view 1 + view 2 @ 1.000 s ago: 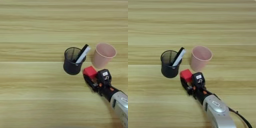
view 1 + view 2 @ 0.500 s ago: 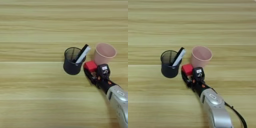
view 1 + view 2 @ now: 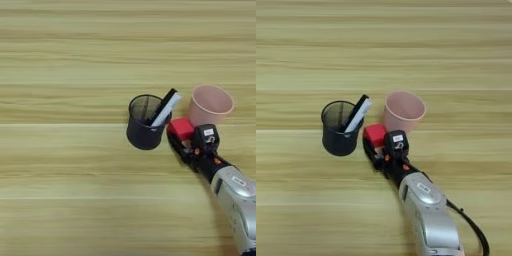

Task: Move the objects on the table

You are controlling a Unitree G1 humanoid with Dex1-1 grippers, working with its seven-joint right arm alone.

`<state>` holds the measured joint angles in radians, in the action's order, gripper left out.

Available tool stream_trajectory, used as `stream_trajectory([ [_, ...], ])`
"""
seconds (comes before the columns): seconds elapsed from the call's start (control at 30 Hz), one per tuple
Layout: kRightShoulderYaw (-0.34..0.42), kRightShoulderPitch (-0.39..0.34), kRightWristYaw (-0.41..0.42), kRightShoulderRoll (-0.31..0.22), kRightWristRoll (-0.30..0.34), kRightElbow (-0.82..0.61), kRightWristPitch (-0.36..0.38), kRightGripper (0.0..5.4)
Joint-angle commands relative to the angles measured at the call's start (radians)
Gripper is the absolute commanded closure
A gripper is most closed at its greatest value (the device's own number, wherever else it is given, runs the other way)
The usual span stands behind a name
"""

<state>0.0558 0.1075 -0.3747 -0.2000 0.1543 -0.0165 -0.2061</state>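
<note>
Both head-mounted eyes look steeply down, sharing the table (image 3: pixel 60 60), right eye offset rightward.

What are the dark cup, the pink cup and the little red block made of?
The dark cup looks like black wire mesh, probably metal: its wall is see-through with a fine grid. The pink cup looks like matte plastic, smooth, evenly coloured and without gloss. The red cube, held in the pincer, has flat, plain faces; painted wood or plastic, I cannot tell which.

Lower end of the marker (image 3: pixel 165 108) hidden inside the dark mesh cup (image 3: pixel 144 130); silver forearm (image 3: pixel 428 215) cut off at the near edge.
</note>
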Motion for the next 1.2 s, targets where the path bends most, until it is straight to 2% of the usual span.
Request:
stream_trajectory([
  [0.03,0.005,-0.009,0.017,-0.015,-0.008,-0.001,-0.008,2.20],
  [0.47,-0.001,0.009,0.015,-0.011,-0.007,-0.023,-0.009,0.95],
  [0.77,-0.031,0.066,0.030,0.006,-0.008,-0.135,-0.041,0.04],
  [1.2,-0.051,0.130,0.049,0.019,0.003,-0.251,-0.083,0.04],
])
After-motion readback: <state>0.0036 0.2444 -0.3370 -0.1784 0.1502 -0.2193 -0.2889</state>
